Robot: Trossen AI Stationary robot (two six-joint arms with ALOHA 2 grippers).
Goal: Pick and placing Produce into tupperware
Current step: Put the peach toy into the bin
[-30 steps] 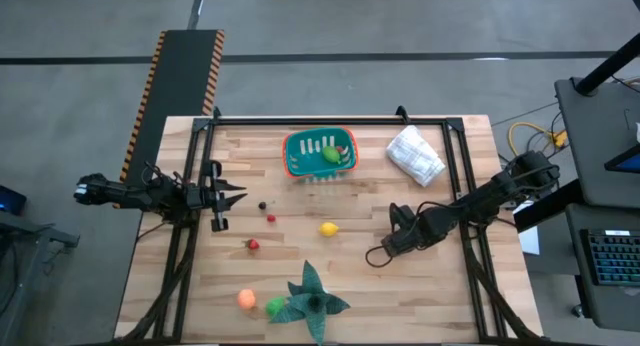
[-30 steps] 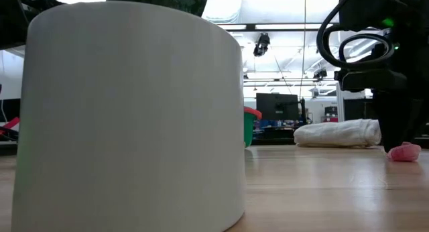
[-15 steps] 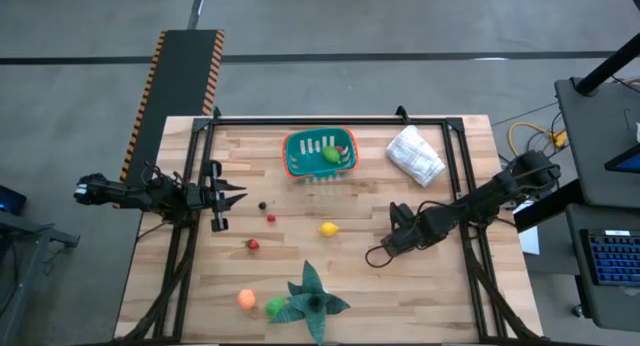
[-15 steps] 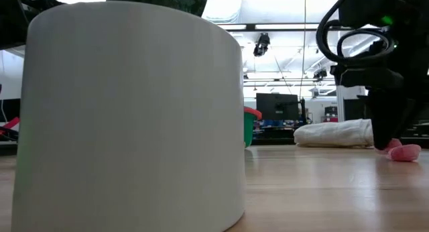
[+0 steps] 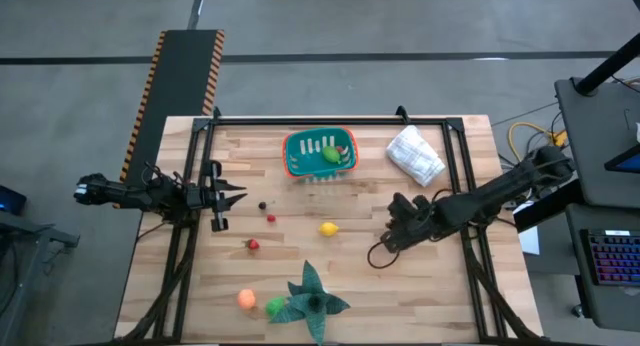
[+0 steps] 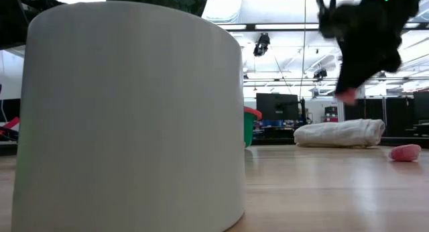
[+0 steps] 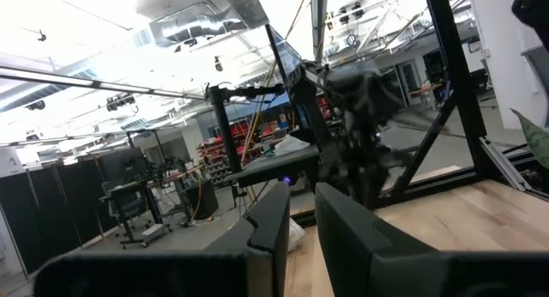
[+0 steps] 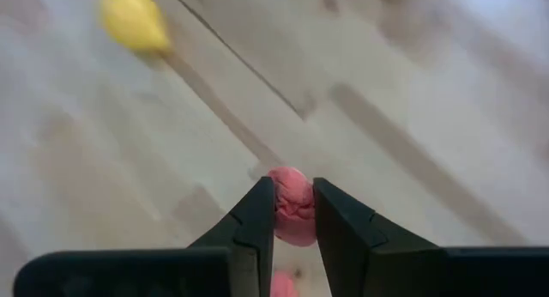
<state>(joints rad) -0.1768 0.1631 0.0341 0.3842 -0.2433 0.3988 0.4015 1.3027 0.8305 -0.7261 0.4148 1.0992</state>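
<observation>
Gripping a pink piece of produce (image 8: 294, 204), the right gripper (image 8: 293, 213) has its two dark fingers (image 8: 256, 218) pinched narrow on either side of that small rounded lump, and we see it lifted clear of the wooden table (image 5: 440, 286). From the low camera we catch the same pink bit (image 6: 346, 94) at the tip of the gripper (image 6: 350, 91), up in the air. Below and beyond that gripper a second pink piece (image 6: 405, 152) lies on the boards, not touched by anything. Ahead of the fingers, well apart, sits a yellow piece (image 8: 133, 21), which we also find from above as the yellow fruit (image 5: 328, 228), out past the gripper (image 5: 393, 232) toward the table's middle. Farther off, beyond the gripper, stands the teal tupperware (image 5: 298, 166) with its orange-red rim, a green piece (image 5: 330, 154) already lying inside. A folded white cloth (image 5: 415, 154) lies beside the tub. We count more produce scattered further out: a dark berry (image 5: 263, 205), two small red pieces (image 5: 271, 218) (image 5: 254, 245), an orange one (image 5: 246, 299) and a green one (image 5: 275, 307) touching the dark green leafy star (image 5: 312, 298). The left gripper (image 5: 232, 196) waits at the far edge of the table, its fingers (image 7: 273, 228) drawn close together with nothing between them.
</observation>
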